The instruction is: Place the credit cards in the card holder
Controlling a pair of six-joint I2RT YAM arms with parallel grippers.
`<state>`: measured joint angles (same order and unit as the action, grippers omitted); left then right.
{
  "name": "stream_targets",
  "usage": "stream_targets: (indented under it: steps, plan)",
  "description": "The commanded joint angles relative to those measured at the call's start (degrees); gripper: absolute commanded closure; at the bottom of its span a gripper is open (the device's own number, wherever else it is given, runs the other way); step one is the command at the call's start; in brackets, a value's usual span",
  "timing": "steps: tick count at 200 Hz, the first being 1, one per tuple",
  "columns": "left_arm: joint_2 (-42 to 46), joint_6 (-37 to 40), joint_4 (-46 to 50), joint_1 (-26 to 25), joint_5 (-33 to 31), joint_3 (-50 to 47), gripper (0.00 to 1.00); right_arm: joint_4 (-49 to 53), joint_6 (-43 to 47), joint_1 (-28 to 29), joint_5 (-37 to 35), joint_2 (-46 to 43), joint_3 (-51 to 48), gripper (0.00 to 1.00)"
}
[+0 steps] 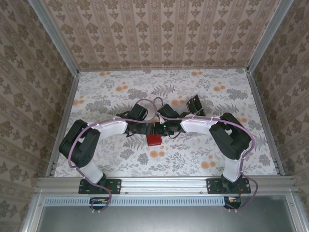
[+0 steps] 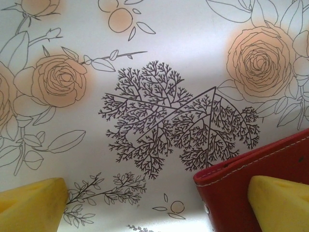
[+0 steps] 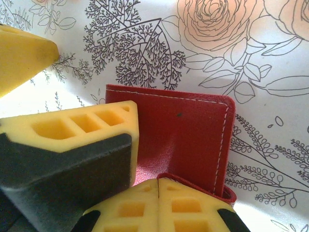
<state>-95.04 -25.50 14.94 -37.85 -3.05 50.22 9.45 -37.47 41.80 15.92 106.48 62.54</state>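
Note:
The card holder, a small red wallet with white stitching, lies flat on the flowered table between the two arms. My left gripper is open and hangs low over it, one yellow finger above the wallet and the other off to its side. My right gripper is shut, its tips together at the near edge of the wallet, where a red rim curls up around them. The credit cards show as dark rectangles on the table behind the right arm.
A left-gripper finger stands close beside my right tips over the wallet. Patterned walls with metal rails enclose the table on three sides. Both arm bases sit on the front rail.

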Motion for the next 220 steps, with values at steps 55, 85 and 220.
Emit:
stream_targets:
  steps: [55, 85, 220]
  plan:
    - [-1.2, -0.9, 0.8, -0.6, -0.6, -1.4, 0.0, 3.2, -1.0, 2.9, -2.4, 6.3, -3.7, 1.0]
    - [-1.0, -0.9, 0.7, -0.6, -0.6, -1.5, 0.0, 1.7, -1.9, 3.1, -2.0, 7.1, -5.8, 1.0]
    - [2.1, 3.0, 3.9, 4.1, -2.7, 5.2, 0.0, 0.0, 0.1, 3.1, 0.5, -4.7, 2.3, 0.54]
